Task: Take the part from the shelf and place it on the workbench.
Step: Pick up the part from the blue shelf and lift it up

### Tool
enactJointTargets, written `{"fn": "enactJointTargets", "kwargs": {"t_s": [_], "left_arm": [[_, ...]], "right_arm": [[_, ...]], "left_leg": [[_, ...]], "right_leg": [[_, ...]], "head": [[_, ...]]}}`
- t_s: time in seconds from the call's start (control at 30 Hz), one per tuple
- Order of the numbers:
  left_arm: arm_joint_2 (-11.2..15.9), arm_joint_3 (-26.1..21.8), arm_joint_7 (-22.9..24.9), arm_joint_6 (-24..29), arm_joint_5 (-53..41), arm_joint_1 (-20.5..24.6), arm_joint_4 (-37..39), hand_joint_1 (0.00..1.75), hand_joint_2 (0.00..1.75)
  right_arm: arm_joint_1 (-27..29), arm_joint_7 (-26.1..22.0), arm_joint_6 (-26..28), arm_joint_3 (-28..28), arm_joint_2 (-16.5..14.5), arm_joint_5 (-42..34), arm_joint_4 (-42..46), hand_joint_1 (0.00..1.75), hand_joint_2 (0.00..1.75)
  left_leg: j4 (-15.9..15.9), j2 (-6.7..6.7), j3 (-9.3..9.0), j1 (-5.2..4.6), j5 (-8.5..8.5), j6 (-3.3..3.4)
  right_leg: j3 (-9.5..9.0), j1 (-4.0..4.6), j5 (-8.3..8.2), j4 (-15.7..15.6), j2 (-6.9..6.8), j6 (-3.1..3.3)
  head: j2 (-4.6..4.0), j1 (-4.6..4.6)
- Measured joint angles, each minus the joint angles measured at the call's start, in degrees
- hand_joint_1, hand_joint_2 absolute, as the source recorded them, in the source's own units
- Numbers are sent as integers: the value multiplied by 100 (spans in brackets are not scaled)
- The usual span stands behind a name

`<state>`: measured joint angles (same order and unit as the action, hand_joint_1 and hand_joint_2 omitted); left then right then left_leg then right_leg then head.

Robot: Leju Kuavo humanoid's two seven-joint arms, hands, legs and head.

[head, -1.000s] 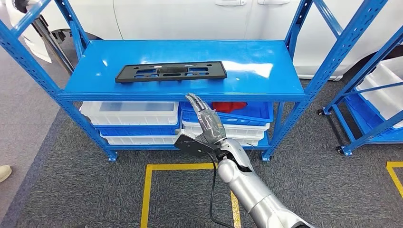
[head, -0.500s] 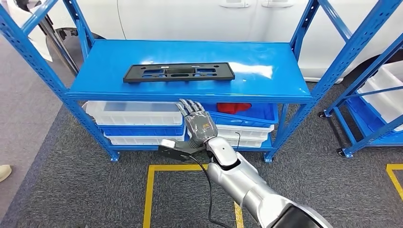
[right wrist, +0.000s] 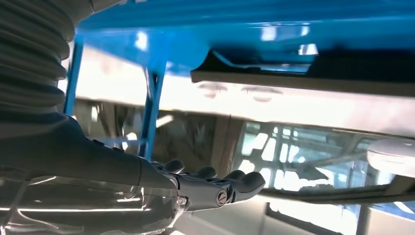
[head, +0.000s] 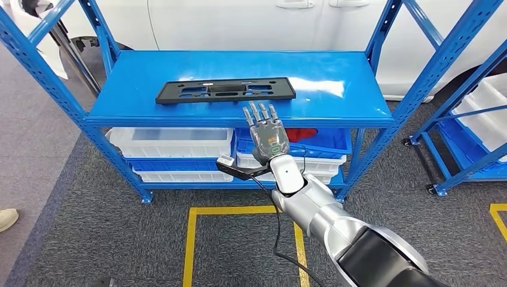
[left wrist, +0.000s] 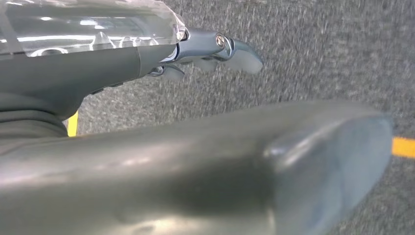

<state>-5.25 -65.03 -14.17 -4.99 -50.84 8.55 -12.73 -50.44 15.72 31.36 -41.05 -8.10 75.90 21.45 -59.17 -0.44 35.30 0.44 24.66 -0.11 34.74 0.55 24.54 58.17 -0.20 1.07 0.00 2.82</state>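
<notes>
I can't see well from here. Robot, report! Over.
Right robot hand open, raised at shelf edge, holding nothing. Left robot hand hanging over carpet, grip unclear. Part on shelf, untouched. Nothing between them.

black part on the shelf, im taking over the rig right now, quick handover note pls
Right hand: open, fingers straight, raised at the front edge of the blue shelf, holding nothing.
Left hand: hanging over grey carpet, fingers seem loosely curled, holding nothing.
Black part: lies flat on the top shelf, untouched, just beyond the right hand.
Done: reach under way.
Left: grasp the part, lift it, carry it to the workbench.
</notes>
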Motion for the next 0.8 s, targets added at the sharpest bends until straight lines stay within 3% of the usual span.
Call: {"fn": "enactJointTargets", "kwargs": {"t_s": [0.07, 0.13, 0.2, 0.23, 0.33, 0.4, 0.53, 0.57, 0.63, 0.7, 0.73, 0.8], "left_arm": [[-1, -2, -1, 1, -29, 9, 4, 0, 0], [-3, -2, -2, 4, -48, 13, 5, 0, 0], [1, -4, -2, 7, -59, 9, 5, 0, 0], [3, -5, -3, 7, -62, 7, 5, 0, 0], [7, -6, -8, 7, -58, 13, 7, 0, 0], [7, -7, -9, 6, -51, 20, 11, 0, 0], [6, -13, -12, 5, -41, 14, 21, 0, 0], [6, -15, -14, 5, -39, 16, 22, 0, 0], [6, -20, -20, 6, -34, 18, 23, 0, 0], [6, -26, -26, 5, -32, 15, 23, 0, 0], [5, -29, -30, 5, -32, 14, 24, 0, 0], [3, -32, -38, 3, -32, 16, 25, 0, 0]], "right_arm": [[-107, 196, 58, -156, -38, 339, -148, 0, 175], [-185, 375, 103, -285, -83, 688, -248, 0, 175], [-190, 487, 115, -386, -108, 959, -318, 0, 175], [-184, 516, 116, -429, -120, 1044, -350, 0, 175], [-193, 556, 113, -509, -160, 1127, -411, 0, 175], [-204, 563, 106, -533, -175, 1136, -439, 0, 175], [-210, 564, 73, -570, -182, 1129, -486, 0, 175], [-212, 564, 64, -572, -182, 1124, -494, 0, 175], [-205, 564, 52, -572, -181, 1113, -516, 0, 175], [-182, 567, 41, -572, -177, 1108, -546, 0, 175], [-174, 569, 36, -572, -175, 1106, -561, 0, 175], [-176, 571, 37, -572, -173, 1100, -578, 0, 175]], "left_leg": [[-308, 7, 128, 11, 200, -65], [-980, 10, 428, 40, 530, -124], [-1447, 11, 657, 73, 644, -175], [-1399, 13, 643, 92, 550, -198], [-414, 34, 179, 137, 69, -246], [-52, 36, 3, 129, 10, -185], [-19, 18, -2, 103, 16, 10], [-10, 17, -10, 105, 13, 43], [-8, 17, -15, 87, 22, 90], [-9, 12, -26, 56, 36, 120], [-9, 6, -38, 38, 46, 130], [-8, -9, -84, 1, 72, 140]], "right_leg": [[-31, -48, -27, -57, -6, 22], [-38, -59, -26, -65, -8, 36], [-42, -74, -19, -59, -10, 30], [-43, -86, -11, -51, -9, 18], [-34, -114, 53, 31, -2, -72], [-13, -98, 81, 73, 4, -141], [31, -118, 163, 171, -3, -254], [125, -125, 279, 372, -1, -274], [490, -127, 596, 1084, 2, -289], [831, -122, 724, 1662, 5, -273], [871, -113, 635, 1674, 7, -247], [630, -69, 213, 1060, 13, -139]], "head": [[0, 0], [0, 0], [-1, 0], [-1, 0], [-1, 0], [0, -1], [0, -2], [0, -2], [0, -2], [-1, -2], [-1, -2], [0, -2]]}}
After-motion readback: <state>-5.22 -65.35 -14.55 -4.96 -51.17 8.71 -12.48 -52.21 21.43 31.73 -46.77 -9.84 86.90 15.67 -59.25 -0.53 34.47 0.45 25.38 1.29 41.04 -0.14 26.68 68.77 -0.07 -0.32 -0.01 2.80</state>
